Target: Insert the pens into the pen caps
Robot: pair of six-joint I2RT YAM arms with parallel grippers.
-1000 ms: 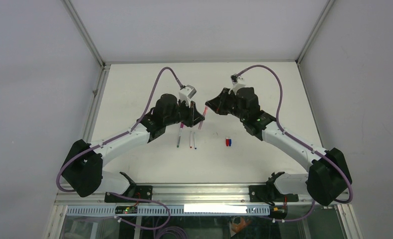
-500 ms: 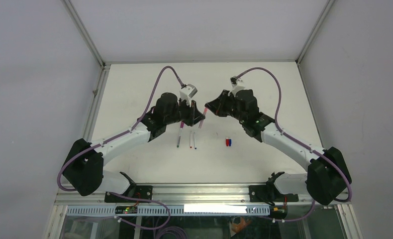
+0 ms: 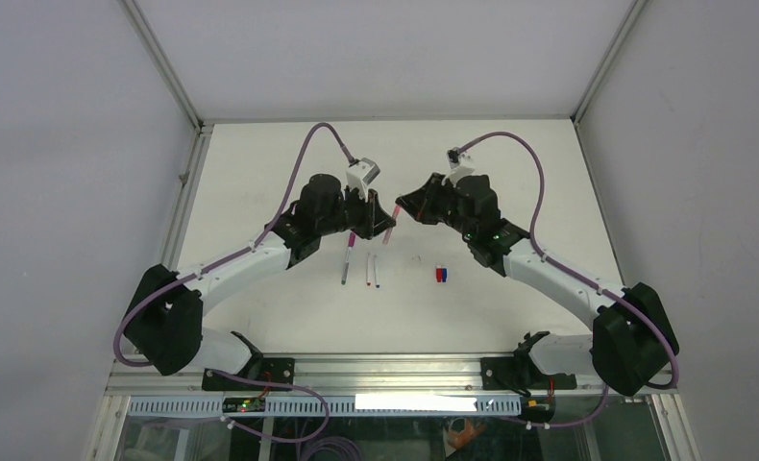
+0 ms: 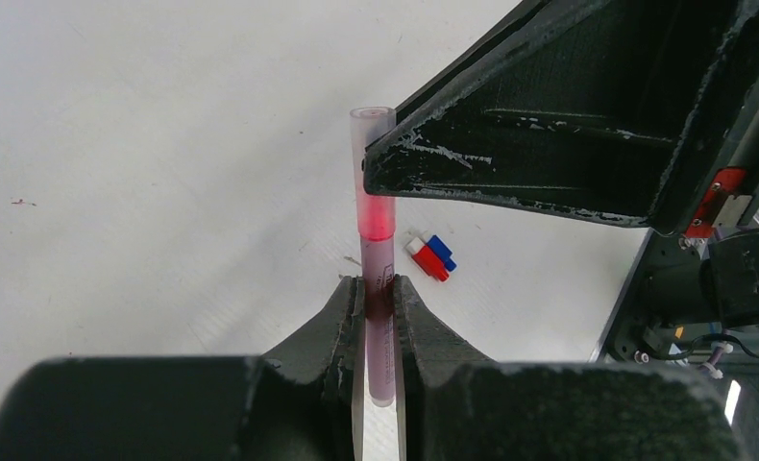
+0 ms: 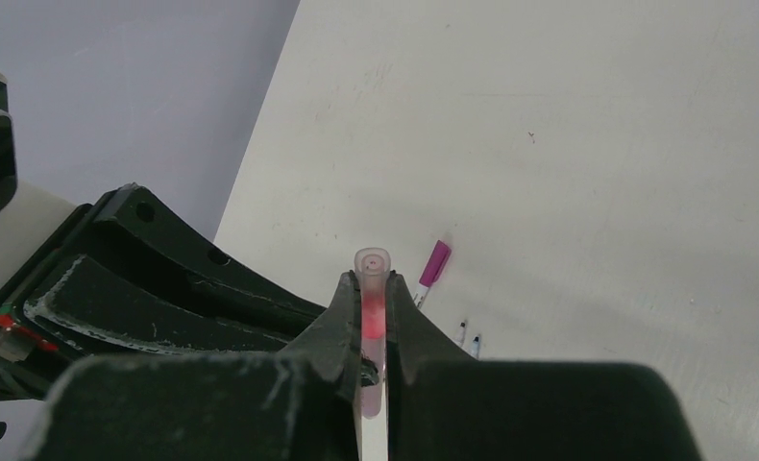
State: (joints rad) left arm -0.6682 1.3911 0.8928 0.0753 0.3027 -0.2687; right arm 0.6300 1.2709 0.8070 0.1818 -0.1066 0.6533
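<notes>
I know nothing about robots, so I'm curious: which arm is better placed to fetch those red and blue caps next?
Probably the right. The left tool and right tool both clamp the pink pen, but the red and blue caps lie on the right arm's side, near its forearm.

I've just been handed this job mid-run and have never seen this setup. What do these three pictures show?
Two robot arms, the left arm and the right arm, are bolted at the near edge of a table. The wide picture looks down from above and behind them; the other two come from a camera on each wrist, looking along its own pincer. On the table lie a purple-capped pen, two bare pens beside it, and a red cap and a blue cap together. Raised between the arms is a pink pen: the left pincer is shut on one part and the right pincer on its far end. Whether that end is a separate cap, I cannot tell.
</notes>
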